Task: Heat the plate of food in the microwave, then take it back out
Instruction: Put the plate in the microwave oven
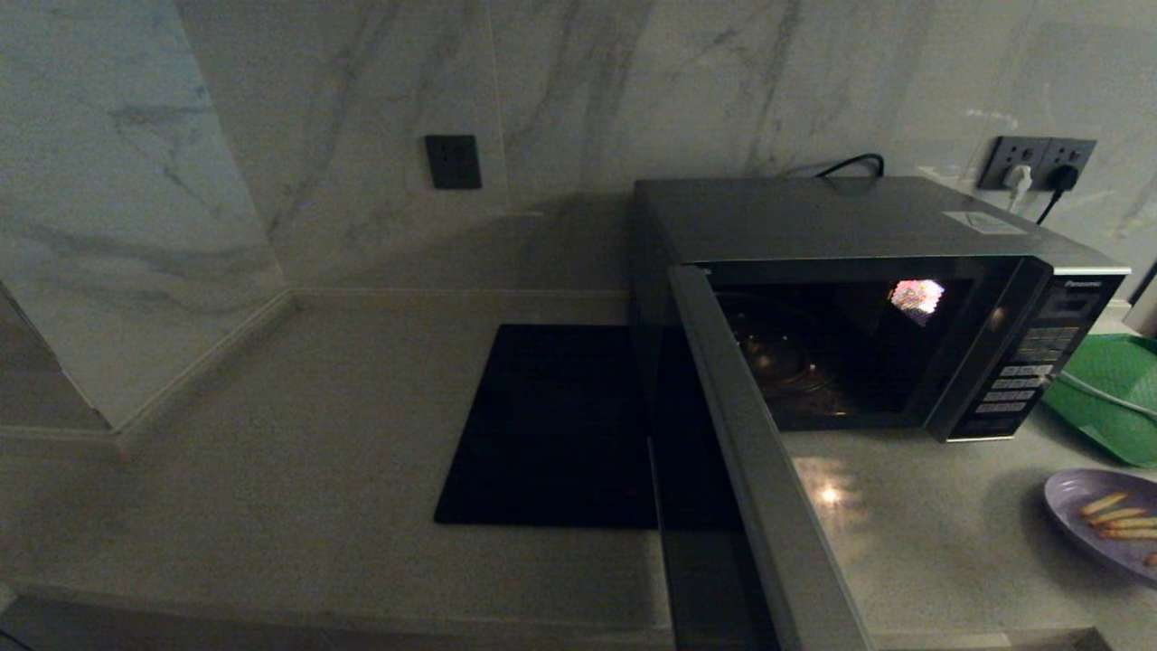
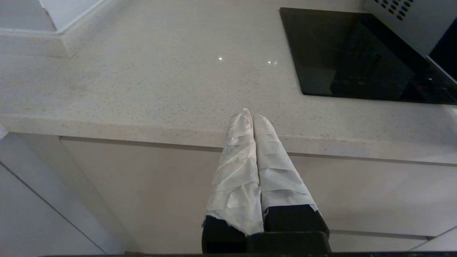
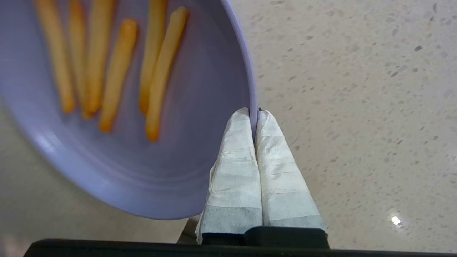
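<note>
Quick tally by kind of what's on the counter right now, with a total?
Microwave, door open: 1
Lilac plate of food, its rim pinched by the right gripper: 1
Black square mat: 1
Green tray: 1
Total: 4

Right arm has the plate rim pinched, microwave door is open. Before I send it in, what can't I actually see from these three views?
- Right gripper: outside the head view; only the right wrist view shows its grip on the plate of food.
- Plate: cut off by the head view's right edge and the wrist view's edges.
- Microwave cavity: dark, its left part hidden behind the open door.
- Button labels: too small to read.
- Green tray: cut off at the right edge.
</note>
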